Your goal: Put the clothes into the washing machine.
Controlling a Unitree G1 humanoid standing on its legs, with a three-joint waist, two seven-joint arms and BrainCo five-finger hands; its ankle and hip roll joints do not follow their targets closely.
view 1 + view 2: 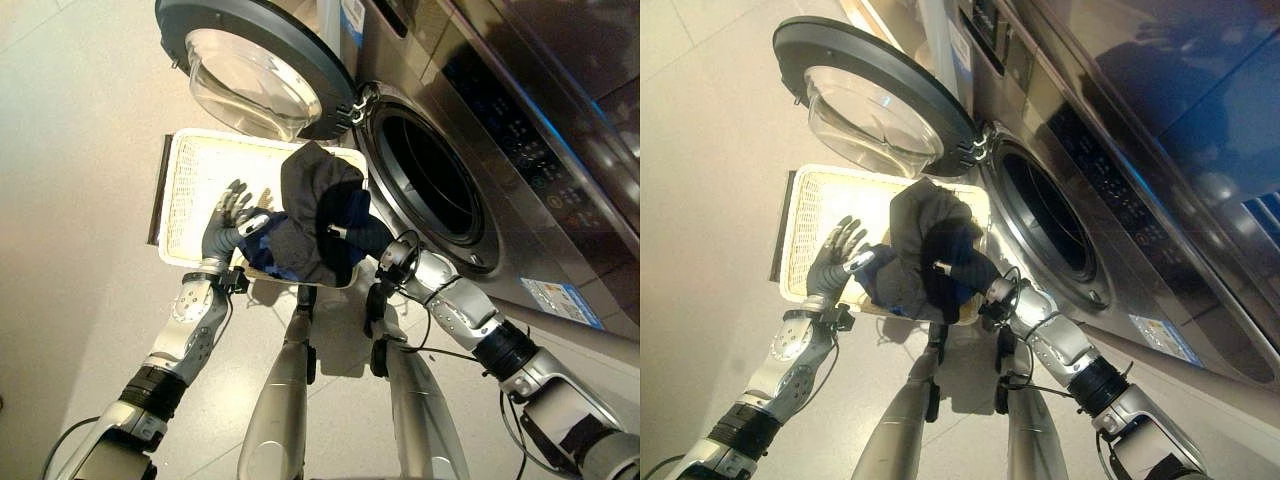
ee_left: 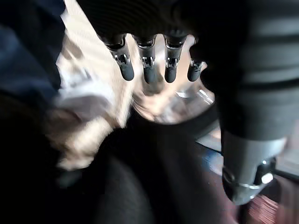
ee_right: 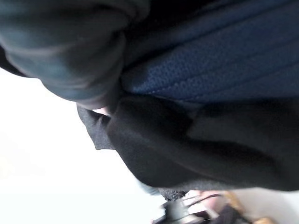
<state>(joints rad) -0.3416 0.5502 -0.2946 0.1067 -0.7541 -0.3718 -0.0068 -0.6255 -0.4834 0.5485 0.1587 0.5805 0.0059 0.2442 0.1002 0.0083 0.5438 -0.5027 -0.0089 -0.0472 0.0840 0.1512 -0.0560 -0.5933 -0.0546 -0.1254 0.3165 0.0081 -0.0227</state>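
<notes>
Left eye view: right hand lifts dark clothes (image 1: 320,215) over basket (image 1: 190,190).

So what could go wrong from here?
The clothes hang in a loose bundle over the basket, still outside the drum; a trailing part could catch on the drum's rim or drop back. The left hand is open beside them, so the right hand may carry them alone.

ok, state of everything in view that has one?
washing machine door: swung open
drum: looks empty
basket: on the floor, mostly bare
clothes: bundled, lifted over the basket's edge
left hand: open, against the bundle
right hand: buried in clothes, fingers hidden
</notes>
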